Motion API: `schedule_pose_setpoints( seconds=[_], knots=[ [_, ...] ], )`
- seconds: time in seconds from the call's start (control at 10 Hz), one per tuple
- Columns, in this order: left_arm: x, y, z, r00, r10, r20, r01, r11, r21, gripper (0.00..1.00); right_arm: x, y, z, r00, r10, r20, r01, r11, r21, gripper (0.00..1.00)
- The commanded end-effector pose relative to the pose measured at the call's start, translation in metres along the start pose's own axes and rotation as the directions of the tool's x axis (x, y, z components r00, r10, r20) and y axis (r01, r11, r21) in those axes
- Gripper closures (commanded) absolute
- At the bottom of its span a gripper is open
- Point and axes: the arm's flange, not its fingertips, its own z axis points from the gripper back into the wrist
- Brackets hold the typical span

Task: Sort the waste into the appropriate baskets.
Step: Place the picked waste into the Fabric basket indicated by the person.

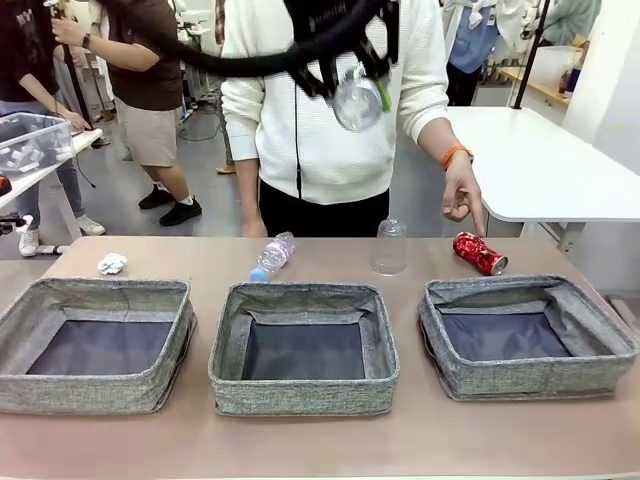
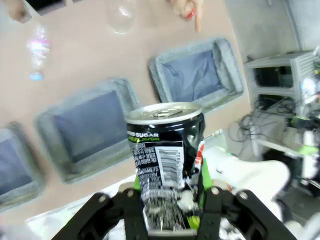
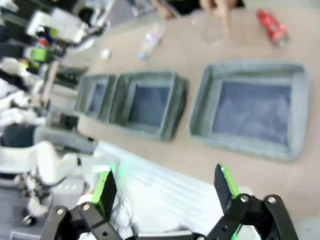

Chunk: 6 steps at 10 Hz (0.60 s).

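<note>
silver can [image 2: 167,150] hanging high

left claw [image 2: 170,197] is clamping the silver can well above the baskets [image 2: 82,167]. letting go from here is risking a bounce off a soft wall, or the wrong basket. right claw [image 3: 166,186] is gaping, carrying nothing.

Robotics lab or workshop, not a home. Bare grey floor [image 1: 130,225], plain white worktable [image 1: 540,165], clear plastic storage bin [image 1: 30,140] on a side bench, and a pale grey equipment rack [image 2: 280,75] with tangled black cables [image 2: 250,125] beside it. Several people [image 1: 150,90] stand behind.
</note>
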Motion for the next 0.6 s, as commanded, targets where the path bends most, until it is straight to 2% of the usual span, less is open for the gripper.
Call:
schedule_pose_setpoints(
  seconds=[0.0,0.1,0.2,0.3,0.5],
  knots=[
    [-0.054,0.013,-0.059,0.999,0.009,0.051,-0.006,0.998,-0.057,0.55,-0.030,-0.042,0.075,0.998,0.006,-0.067,0.001,0.994,0.110,0.00],
    [-0.050,-0.002,-0.091,0.998,-0.007,0.058,0.010,0.999,-0.053,0.55,-0.045,-0.058,0.095,0.999,-0.033,-0.033,0.035,0.997,0.064,0.00],
    [-0.035,-0.017,-0.125,0.997,-0.047,0.066,0.052,0.996,-0.070,0.55,-0.060,-0.068,0.109,0.996,-0.078,0.045,0.077,0.996,0.040,0.00],
    [-0.007,-0.036,-0.170,0.993,-0.103,0.051,0.107,0.991,-0.084,0.55,-0.049,-0.049,0.073,0.998,-0.042,-0.044,0.045,0.996,0.079,0.00],
    [0.050,-0.059,-0.240,0.986,-0.162,0.038,0.166,0.973,-0.161,0.55,-0.049,-0.049,0.073,0.998,-0.042,-0.044,0.045,0.996,0.079,0.00]
  ],
)
